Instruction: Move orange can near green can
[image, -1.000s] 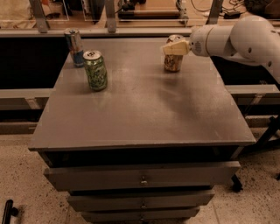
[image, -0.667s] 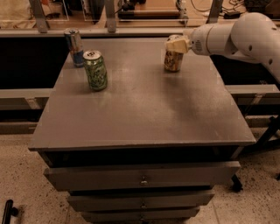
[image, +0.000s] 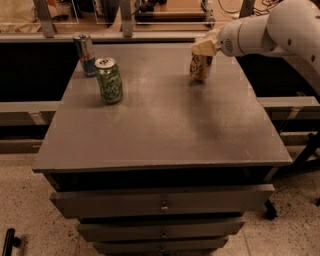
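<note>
Hand (image: 204, 48) on the white arm (image: 260, 32) sits at the far right of the grey flat-topped desk (image: 165, 130), closed on the top of the orange-brown soda can (image: 201, 70), which is tilted there. Well apart, at the far left, the bright green mottled soda can (image: 109, 81) stands just beside a slim blue-and-silver can (image: 85, 54). Grey drawers (image: 162, 200) front the desk above a speckled floor (image: 30, 210)

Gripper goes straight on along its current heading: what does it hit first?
The orange can. The gripper is at the can's top, reaching in from the right and pointing left and slightly down. They already touch.
</note>
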